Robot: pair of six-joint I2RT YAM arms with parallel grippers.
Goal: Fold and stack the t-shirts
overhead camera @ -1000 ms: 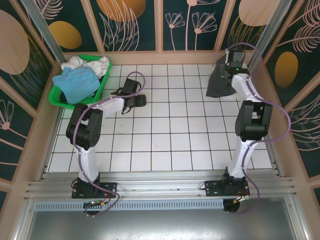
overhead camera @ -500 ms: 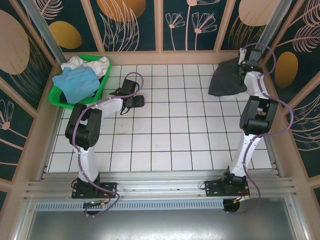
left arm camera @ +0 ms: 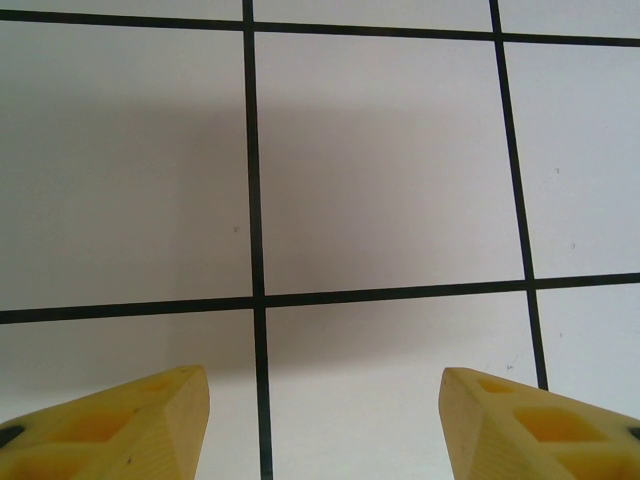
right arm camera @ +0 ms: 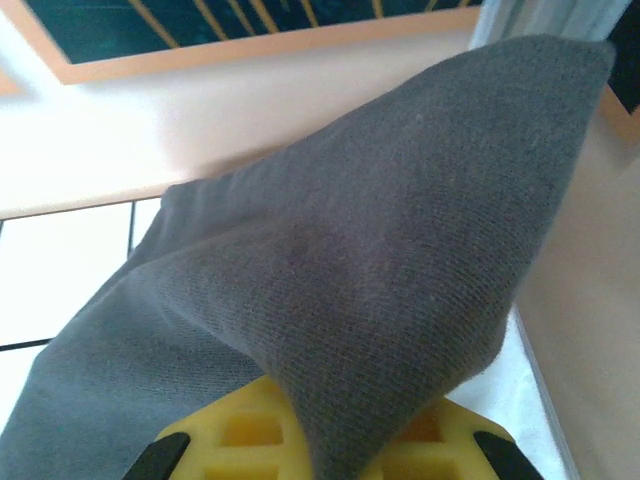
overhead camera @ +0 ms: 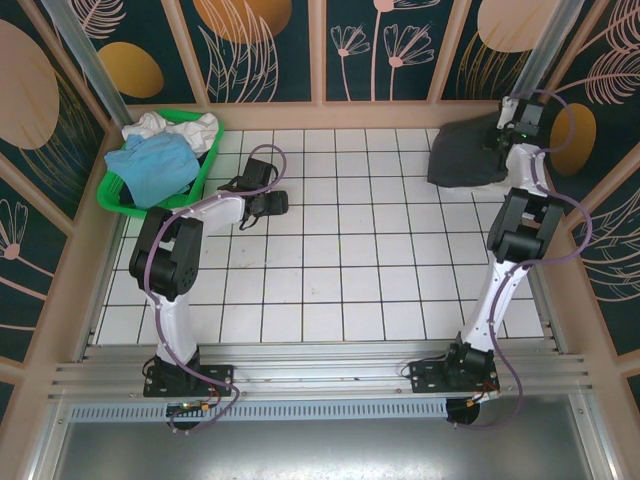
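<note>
basket: green basket [overhead camera: 118,204] at far left, holding light blue t-shirt [overhead camera: 155,165] and white t-shirts [overhead camera: 185,128]
left end effector [overhead camera: 276,203]: right of basket, fingers [left arm camera: 130,425] spread over bare desk [left arm camera: 390,160]; holds nothing
charcoal t-shirt [overhead camera: 462,155]: far right corner of desk; one edge raised
right end effector [overhead camera: 500,138]: pinching charcoal t-shirt's raised edge

Even overhead light is flooding the white table [overhead camera: 340,270]. A soft shadow is lying across its tiles in the left wrist view. The wall [right arm camera: 90,130] behind the dark t-shirt [right arm camera: 380,250] is blowing out.
</note>
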